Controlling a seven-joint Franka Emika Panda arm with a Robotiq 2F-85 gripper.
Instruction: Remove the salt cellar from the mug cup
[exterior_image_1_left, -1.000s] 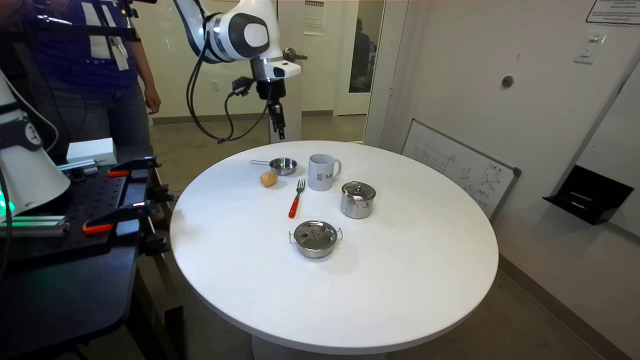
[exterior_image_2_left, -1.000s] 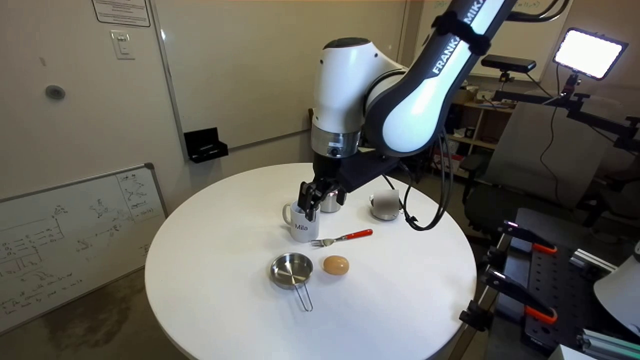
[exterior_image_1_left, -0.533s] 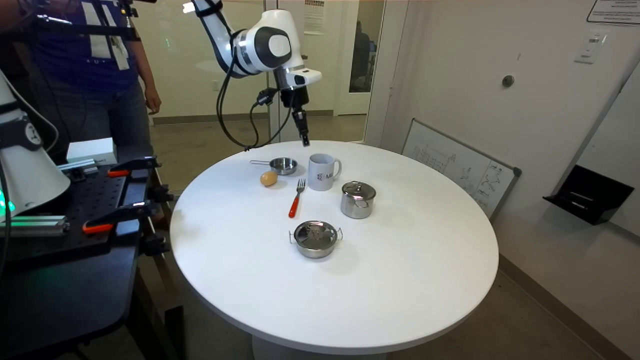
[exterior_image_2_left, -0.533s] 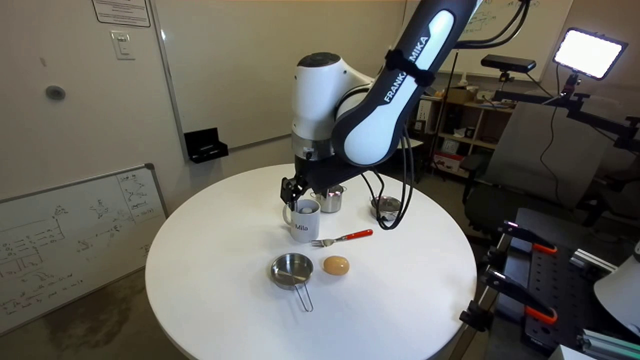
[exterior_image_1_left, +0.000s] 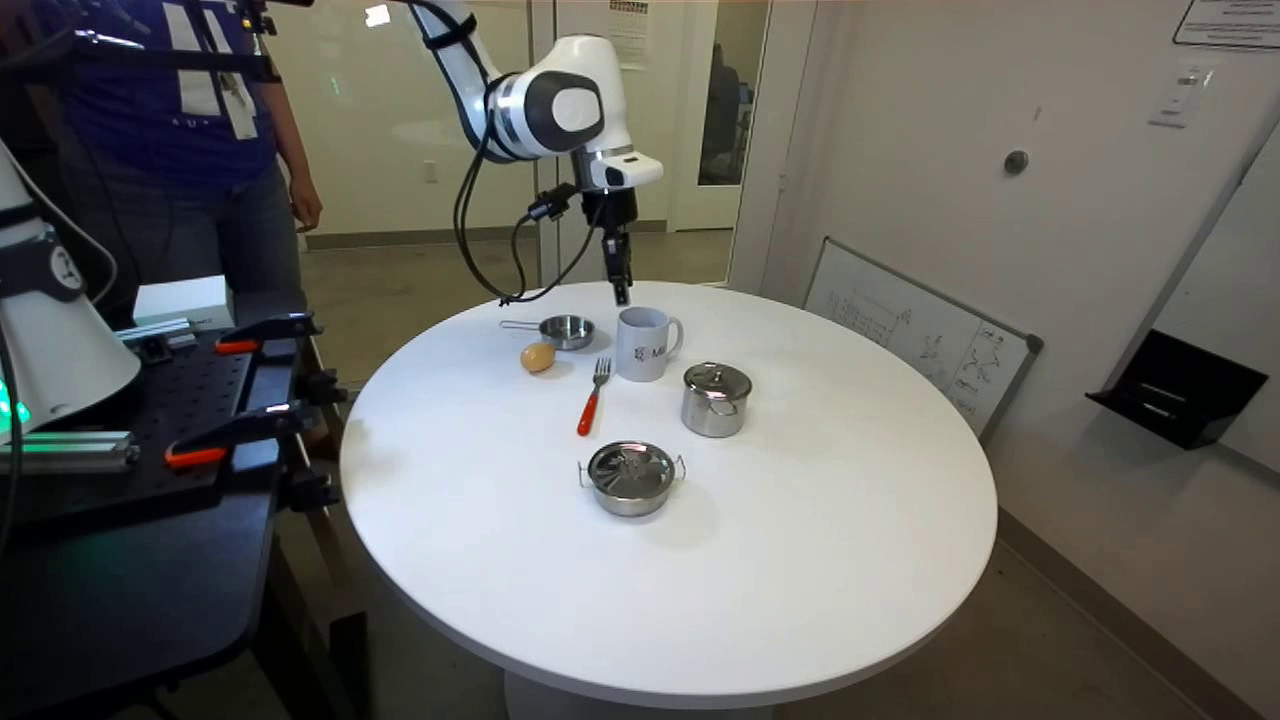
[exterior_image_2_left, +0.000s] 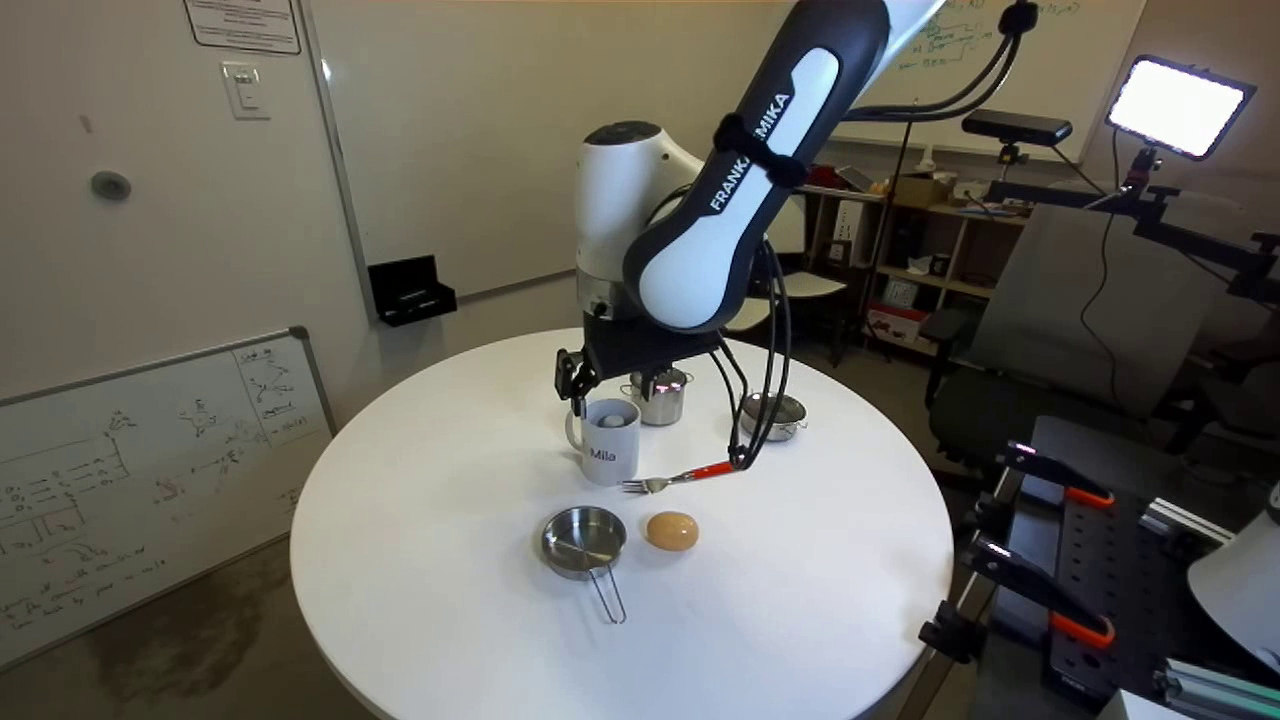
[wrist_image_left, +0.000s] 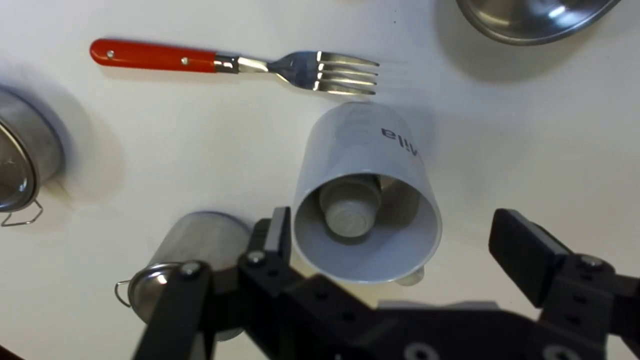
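Observation:
The white mug cup (exterior_image_1_left: 641, 345) stands upright on the round table; it also shows in an exterior view (exterior_image_2_left: 609, 455) and in the wrist view (wrist_image_left: 360, 145). A pale, rounded salt cellar (wrist_image_left: 350, 207) sits inside the mug, against its wall; its top also shows inside the rim in an exterior view (exterior_image_2_left: 611, 421). My gripper (wrist_image_left: 392, 227) is open and empty, pointing down just above the mug; in the wrist view its fingers appear on either side of the mug's mouth. It also shows in both exterior views (exterior_image_1_left: 622, 296) (exterior_image_2_left: 612, 392).
A red-handled fork (wrist_image_left: 155, 56) lies beside the mug. A lidded steel pot (exterior_image_1_left: 716, 402) stands close by, a shallow lidded pan (exterior_image_1_left: 632, 482) farther off. A small steel pan (exterior_image_2_left: 584, 540) and a brown egg (exterior_image_2_left: 672, 531) lie on another side. The table edge (exterior_image_1_left: 480, 650) is round.
My gripper has moved over to the mug and lowered, rightward in an exterior view, and now points more straight down. The mug and other objects have not moved.

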